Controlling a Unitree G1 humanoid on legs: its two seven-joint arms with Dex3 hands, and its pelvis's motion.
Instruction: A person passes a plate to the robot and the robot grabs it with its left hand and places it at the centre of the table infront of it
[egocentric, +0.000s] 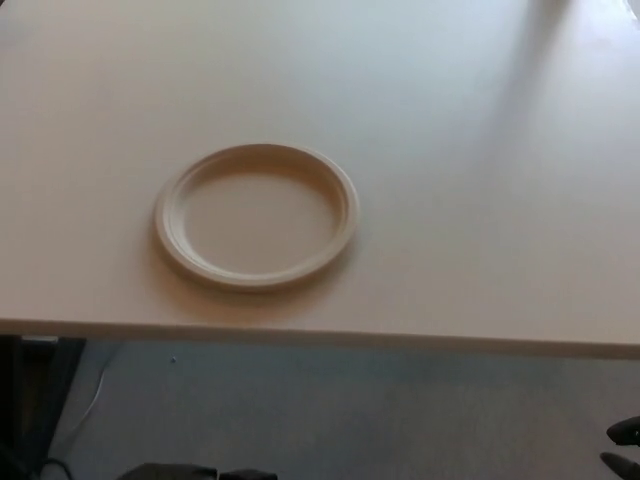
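A round cream plate (257, 215) lies flat on the pale table (460, 150), a little left of the middle and close to the front edge. Nothing touches it. Of my left hand (190, 472) only a dark sliver shows at the bottom edge of the picture, below the table and well clear of the plate. My right hand (625, 433) shows only as small black tips at the bottom right corner, low beside the table.
The table's front edge (400, 343) runs across the lower part of the view, with grey floor (380, 420) beneath it. A dark table leg (35, 390) and a thin pale cable (92, 400) stand at the lower left.
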